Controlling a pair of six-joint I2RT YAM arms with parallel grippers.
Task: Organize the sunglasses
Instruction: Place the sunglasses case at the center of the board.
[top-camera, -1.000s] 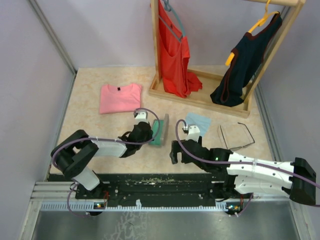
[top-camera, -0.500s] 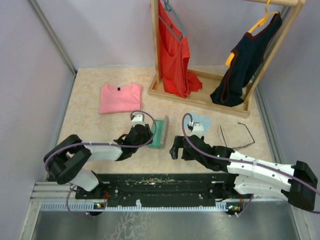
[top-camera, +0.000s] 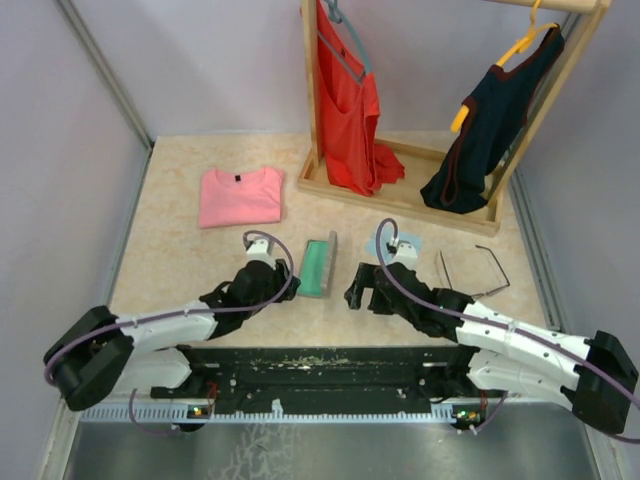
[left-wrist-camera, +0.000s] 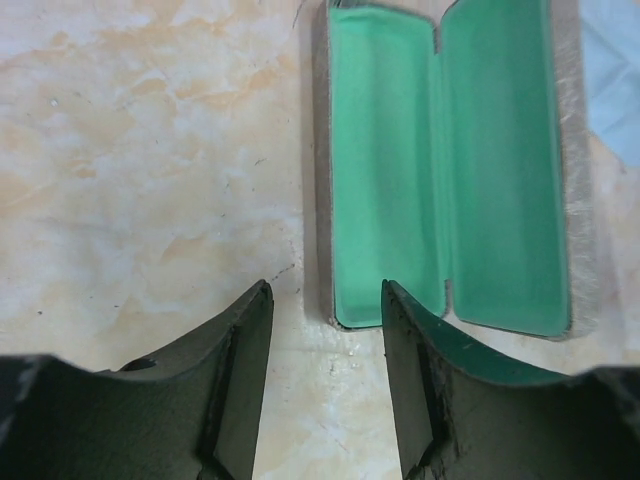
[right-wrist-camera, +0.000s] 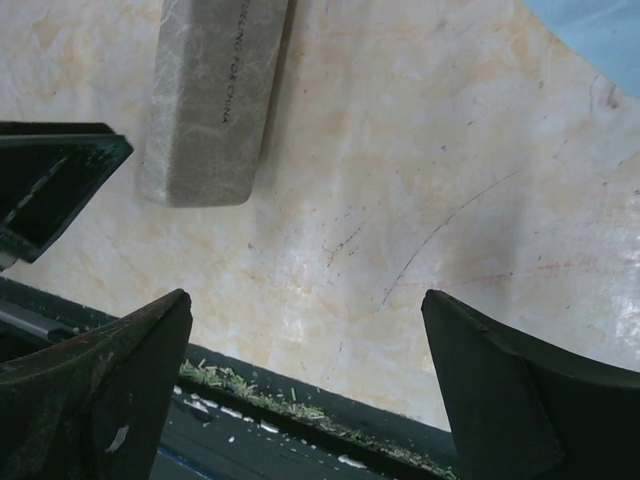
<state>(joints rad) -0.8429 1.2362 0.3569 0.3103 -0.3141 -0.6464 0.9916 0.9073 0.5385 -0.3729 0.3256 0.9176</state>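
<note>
The sunglasses (top-camera: 468, 272), a thin dark wire frame, lie on the table at the right, beside my right forearm. The grey case (top-camera: 320, 265) lies wide open with its green lining (left-wrist-camera: 450, 170) up; its grey outside (right-wrist-camera: 215, 100) shows in the right wrist view. My left gripper (top-camera: 288, 287) (left-wrist-camera: 325, 300) is open and holds nothing, just short of the case's near left corner. My right gripper (top-camera: 356, 297) (right-wrist-camera: 305, 305) is wide open over bare table to the right of the case, touching nothing.
A light blue cloth (top-camera: 408, 243) (right-wrist-camera: 600, 30) lies behind my right wrist. A folded pink shirt (top-camera: 240, 195) is at the back left. A wooden rack (top-camera: 400, 195) with a red garment (top-camera: 345, 110) and a dark garment (top-camera: 490, 130) stands behind. The black base rail (top-camera: 320, 365) runs along the near edge.
My left gripper has opened and drawn back to the near left; the case still lies open. My right gripper has shifted slightly away from the near edge.
</note>
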